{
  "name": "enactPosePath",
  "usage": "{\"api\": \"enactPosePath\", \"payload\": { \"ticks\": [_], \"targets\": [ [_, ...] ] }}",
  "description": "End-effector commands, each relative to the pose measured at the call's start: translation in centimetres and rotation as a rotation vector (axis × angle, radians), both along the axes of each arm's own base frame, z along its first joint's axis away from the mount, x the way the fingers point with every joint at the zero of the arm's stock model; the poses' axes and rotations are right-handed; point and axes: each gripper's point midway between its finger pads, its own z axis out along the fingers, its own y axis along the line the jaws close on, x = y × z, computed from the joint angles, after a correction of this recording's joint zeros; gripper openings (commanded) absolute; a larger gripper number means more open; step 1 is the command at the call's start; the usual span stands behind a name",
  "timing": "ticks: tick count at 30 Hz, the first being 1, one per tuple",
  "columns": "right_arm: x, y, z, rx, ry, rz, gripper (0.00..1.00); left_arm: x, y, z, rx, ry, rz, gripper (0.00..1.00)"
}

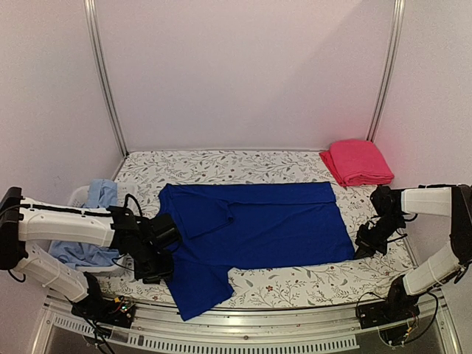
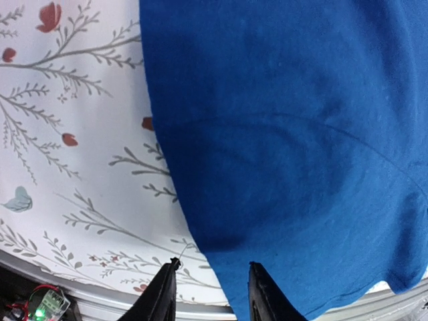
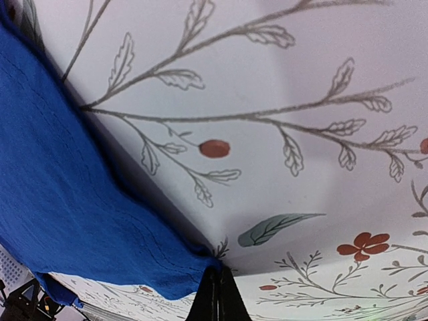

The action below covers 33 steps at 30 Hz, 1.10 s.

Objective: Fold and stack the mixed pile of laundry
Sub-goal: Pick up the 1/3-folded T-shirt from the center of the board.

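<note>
Since this royal-blue cloth shirt [image 1: 258, 221] looks limp, right gripper [image 3: 215, 284] pinches its corner tight, left gripper [image 2: 214, 265] straddles the hem, jaws part-open.

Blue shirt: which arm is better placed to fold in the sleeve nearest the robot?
Left, likely. Its jaws stand open astride the sleeve edge, while the right arm has its jaws shut on the opposite corner of the shirt.

The left arm [image 1: 66, 225] reaches low from the left side, its wrist turned down. The left tool [image 2: 212, 294] holds its fingers [image 2: 164, 297] apart. The right arm [image 1: 428, 200] bends inward and low. The right tool [image 3: 217, 294] is pressed together, pinching a shirt [image 3: 67, 221] corner.
</note>
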Motion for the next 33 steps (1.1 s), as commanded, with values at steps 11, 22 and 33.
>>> {"api": "enactPosePath", "payload": {
  "ticks": [11,22,33],
  "targets": [
    [0.8,0.0,0.8,0.005,-0.031,0.010,0.00,0.5,0.0,-1.9,0.023,0.042,-0.019,0.04],
    [2.3,0.1,2.6,0.007,-0.081,0.016,0.00,2.8,0.7,2.2,0.012,-0.039,0.019,0.00],
    [4.6,-0.6,4.8,0.000,-0.129,0.007,0.00,6.1,0.7,5.1,-0.035,-0.112,0.033,0.00]
  ]
}}
